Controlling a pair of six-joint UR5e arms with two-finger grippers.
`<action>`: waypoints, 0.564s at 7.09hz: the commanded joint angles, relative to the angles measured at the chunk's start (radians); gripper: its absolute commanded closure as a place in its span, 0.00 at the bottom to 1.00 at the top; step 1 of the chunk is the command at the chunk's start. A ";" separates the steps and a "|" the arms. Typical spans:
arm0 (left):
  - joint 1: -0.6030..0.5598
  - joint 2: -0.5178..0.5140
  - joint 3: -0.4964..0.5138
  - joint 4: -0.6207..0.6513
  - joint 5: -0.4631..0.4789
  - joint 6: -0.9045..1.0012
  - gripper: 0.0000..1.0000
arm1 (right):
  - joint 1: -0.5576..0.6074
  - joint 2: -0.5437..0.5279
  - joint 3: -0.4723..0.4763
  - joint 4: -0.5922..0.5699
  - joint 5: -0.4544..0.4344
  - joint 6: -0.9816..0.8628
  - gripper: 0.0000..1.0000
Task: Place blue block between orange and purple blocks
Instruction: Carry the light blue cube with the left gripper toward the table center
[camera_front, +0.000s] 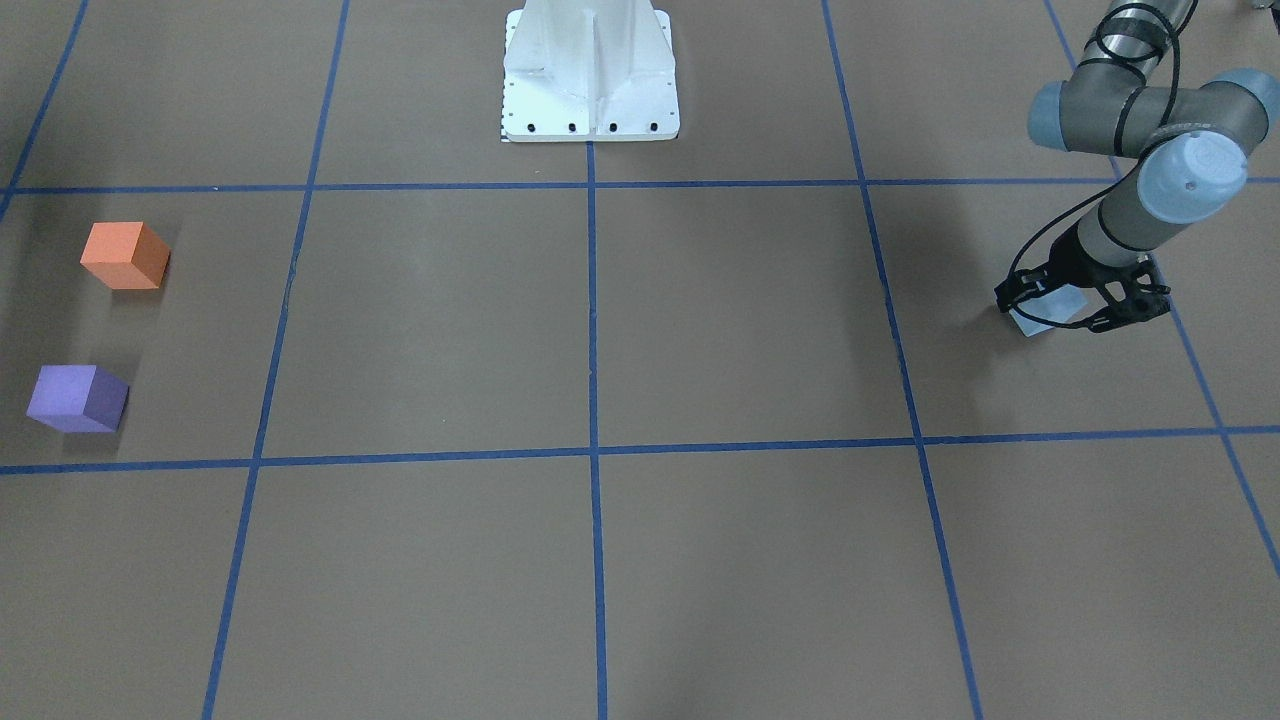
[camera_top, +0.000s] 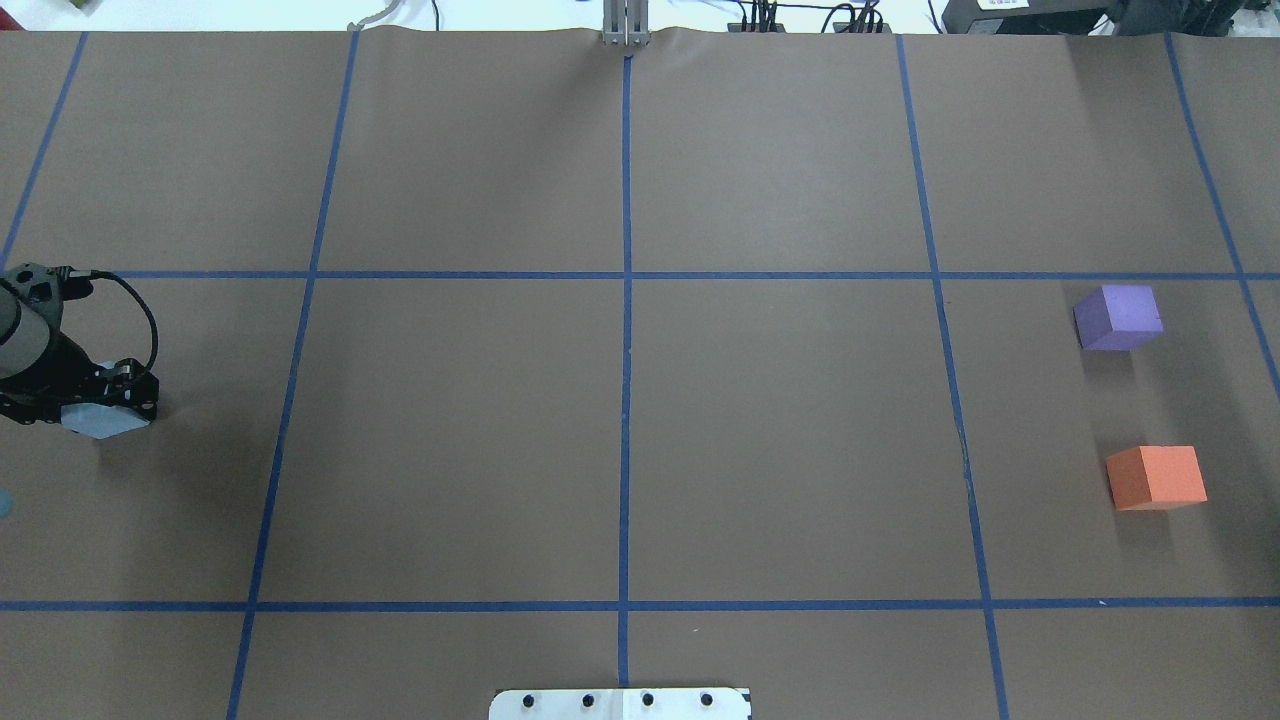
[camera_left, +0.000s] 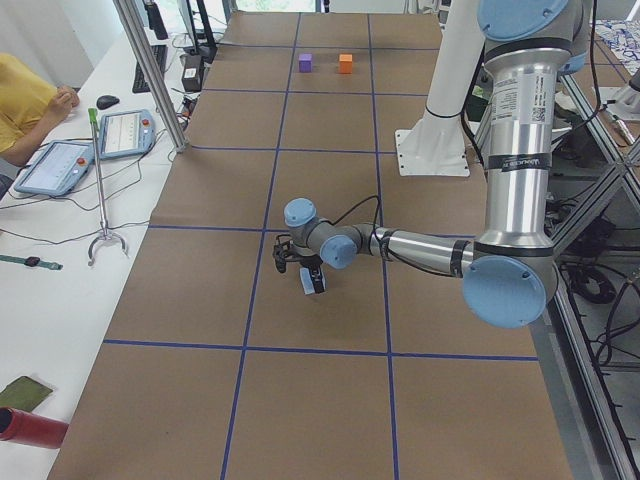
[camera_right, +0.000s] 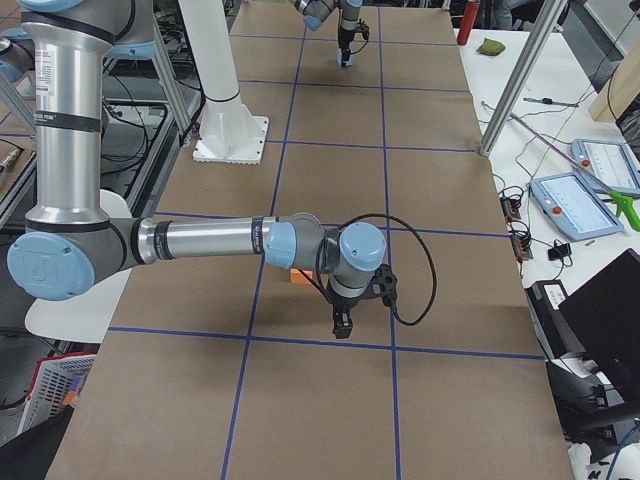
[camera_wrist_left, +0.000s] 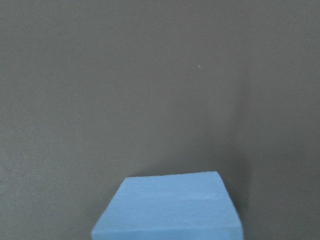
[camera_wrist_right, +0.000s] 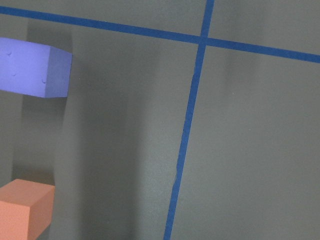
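Showing the left gripper (camera_front: 1055, 312) still wide open, starting to close around the blue block (camera_front: 1042, 322), one finger on each side, far out to the left of the white base (camera_front: 590, 75) and a little forward of it, low over the brown table (camera_front: 740, 320). Leaving unclear whether the block is touching the table or hanging just above it. Showing, in the left wrist view, only one blue face of the block at the lower edge, with plain brown surface beyond. Depicting the orange block (camera_front: 125, 256) and the purple block (camera_front: 77, 398) far out to the right of the base, on the opposite side from the blue block, the orange one sitting nearer the base, the purple one farther forward, with bare table separating the two. Marking the table with a grid of blue tape lines (camera_front: 592, 330), one running straight forward from the middle of the base. Showing the right gripper (camera_right: 342, 325) pointing down, well above the table, forward and to the right of the base. Appearing only in a side view, but plainly open. Catching, in the right wrist view, parts of the purple and orange blocks beside a tape crossing. Including, past the table edge opposite the base, a person in yellow (camera_left: 25, 105) sitting by two tablets (camera_left: 125, 132).
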 joint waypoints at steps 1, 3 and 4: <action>0.003 -0.011 -0.048 0.003 -0.002 -0.004 1.00 | 0.000 0.006 0.006 0.001 0.000 0.001 0.00; 0.015 -0.153 -0.174 0.111 -0.015 -0.006 1.00 | 0.000 0.015 0.022 0.001 -0.003 0.004 0.00; 0.073 -0.321 -0.185 0.247 -0.036 -0.050 1.00 | 0.000 0.015 0.019 0.001 0.025 0.004 0.00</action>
